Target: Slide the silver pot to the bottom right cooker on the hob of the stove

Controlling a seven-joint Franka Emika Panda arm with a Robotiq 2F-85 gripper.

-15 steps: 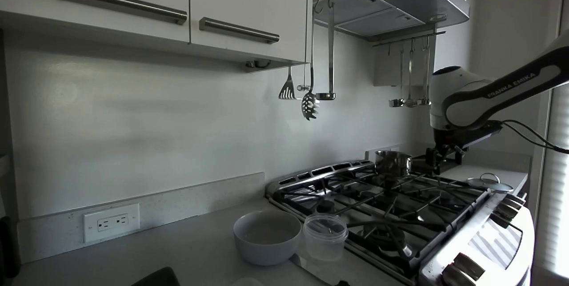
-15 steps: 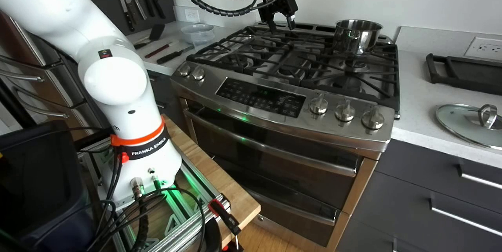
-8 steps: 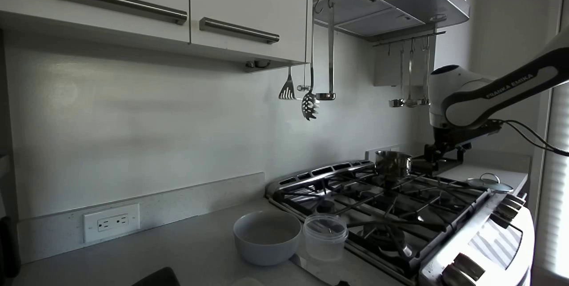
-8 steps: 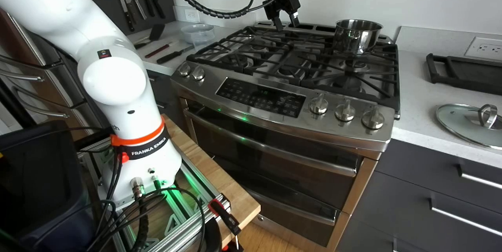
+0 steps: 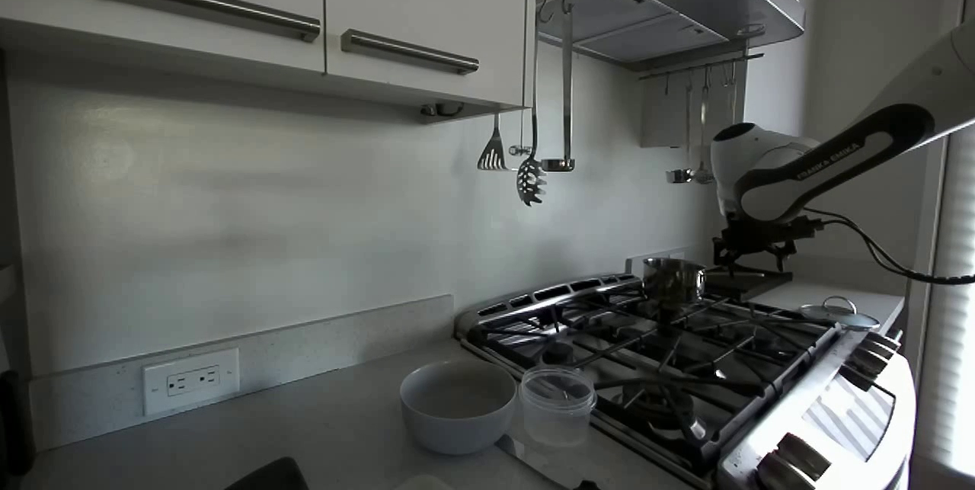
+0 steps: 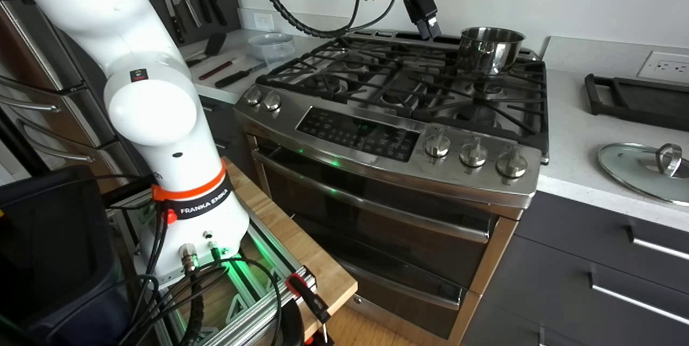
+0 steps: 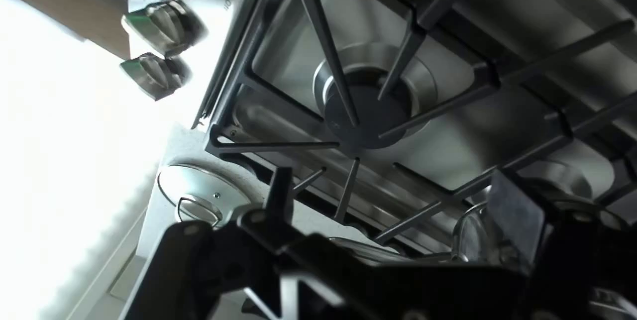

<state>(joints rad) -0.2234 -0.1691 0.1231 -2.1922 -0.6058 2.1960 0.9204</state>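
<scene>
The silver pot (image 6: 491,51) stands upright at the back right of the hob (image 6: 398,79), on the black grate. It also shows in an exterior view (image 5: 674,280); part of its shiny side shows in the wrist view (image 7: 470,235), behind a finger. My gripper (image 6: 429,28) hangs over the back of the stove (image 6: 350,190), left of the pot and apart from it. In the wrist view my gripper (image 7: 398,205) is open, its fingers wide apart with nothing held between them. The bottom right cooker (image 6: 476,113) shows under its grate, also in the wrist view (image 7: 371,106).
A glass lid (image 6: 643,171) lies on the right counter, with a black tray (image 6: 640,101) behind it. A pale bowl (image 5: 458,406) and clear tub (image 5: 557,410) stand by the stove's left edge. Knobs (image 6: 473,152) line the front. Utensils hang above.
My gripper has moved right, toward the pot, and turned, so its fingers now overlap in an exterior view. The arm has shifted with it. The pot has not moved.
</scene>
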